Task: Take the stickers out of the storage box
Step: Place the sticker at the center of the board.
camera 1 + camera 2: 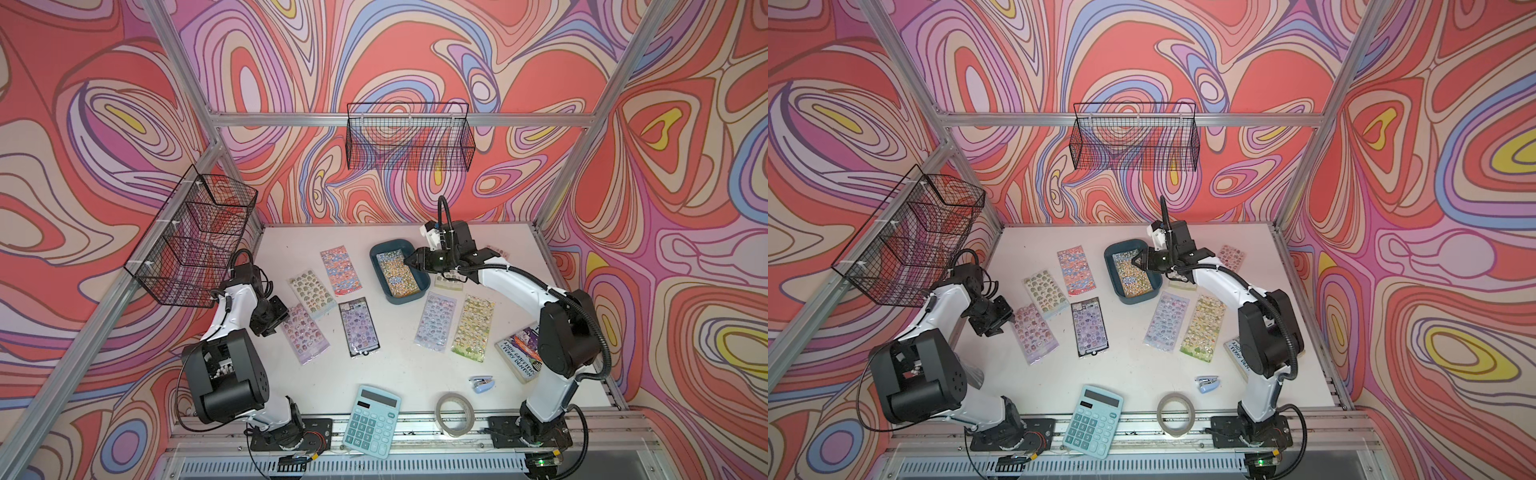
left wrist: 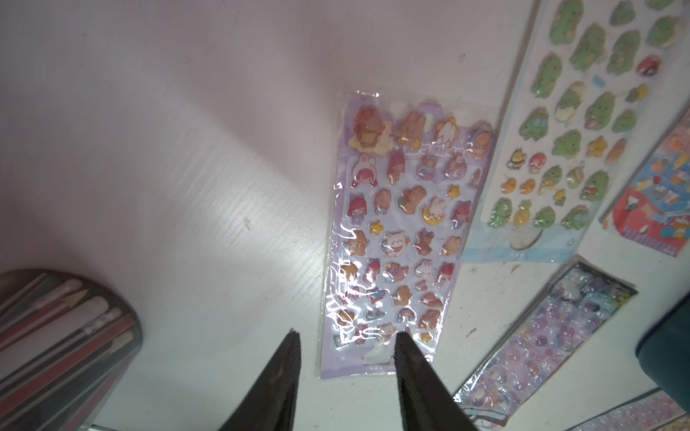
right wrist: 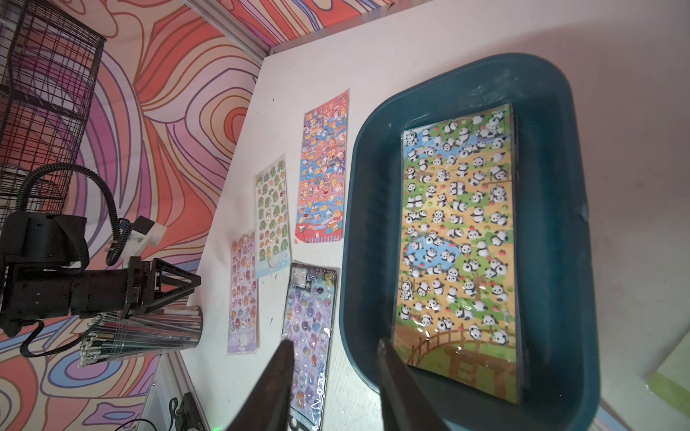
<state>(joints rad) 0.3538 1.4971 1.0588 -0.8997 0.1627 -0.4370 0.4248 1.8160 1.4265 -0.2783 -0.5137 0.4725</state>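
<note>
Right wrist view, panda stickers (image 3: 457,239) inside storage box (image 3: 552,224), right pincer (image 3: 334,340) parted, empty.

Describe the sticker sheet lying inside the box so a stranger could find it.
On the white table, find the dark teal storage box under the right gripper. The sheet inside it alone shows black-and-white pandas on green, yellow and blue ground.

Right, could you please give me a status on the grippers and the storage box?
Left gripper open above purple sticker sheet. Right gripper open at storage box rim. Panda sticker sheet inside, uncovered.
</note>
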